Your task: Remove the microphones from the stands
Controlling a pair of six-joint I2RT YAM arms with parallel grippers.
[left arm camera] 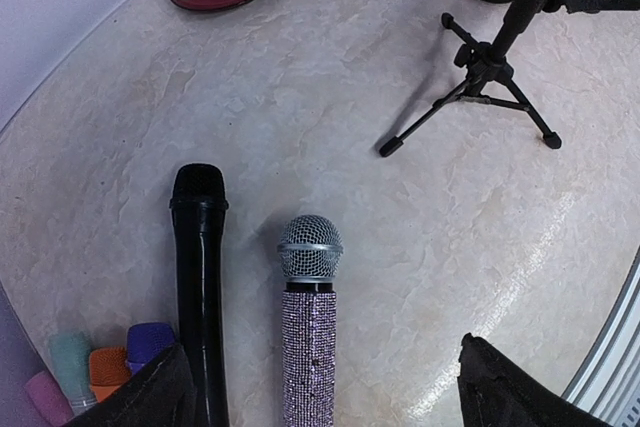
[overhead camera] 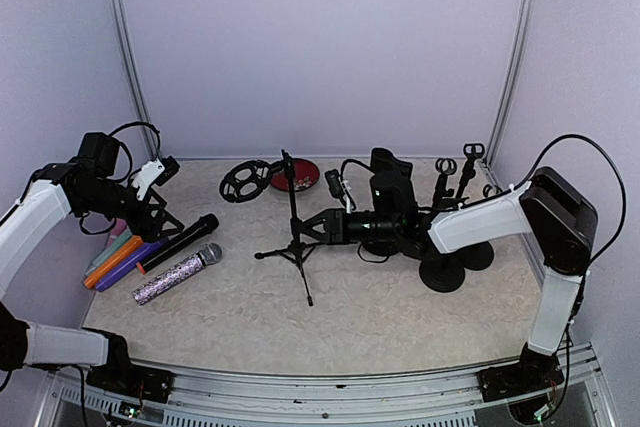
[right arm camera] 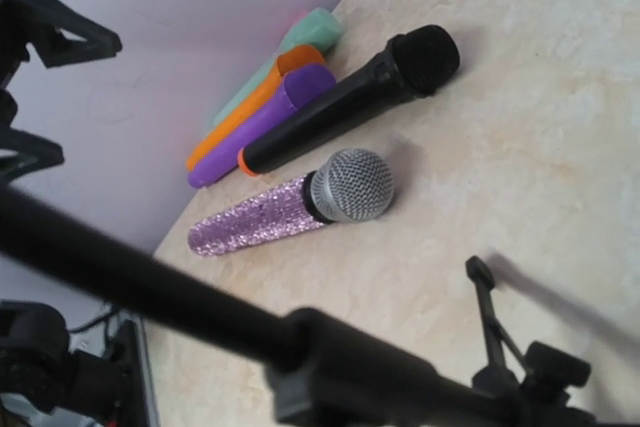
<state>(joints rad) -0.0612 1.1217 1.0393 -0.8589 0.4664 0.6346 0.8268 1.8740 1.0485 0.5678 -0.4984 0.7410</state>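
Note:
The black tripod stand [overhead camera: 292, 209] is upright in the middle of the table, with nothing showing in its top. A purple glitter microphone [overhead camera: 178, 274] with a silver mesh head lies flat on the table to its left, beside a black microphone [overhead camera: 180, 242]. My left gripper [left arm camera: 320, 379] hangs open above the glitter microphone's [left arm camera: 308, 347] handle, touching nothing. My right gripper [overhead camera: 312, 227] reaches in from the right, level with the stand's pole. In the right wrist view the stand's pole [right arm camera: 200, 307] crosses close and blurred, and my own fingers are hidden.
Orange, purple and green microphones [overhead camera: 120, 257] lie at the left wall. At the back is a red plate [overhead camera: 295, 175], and a black ring-shaped holder [overhead camera: 243, 180] is fixed to the top of the tripod stand. More black stands with round bases [overhead camera: 445, 272] crowd under my right arm.

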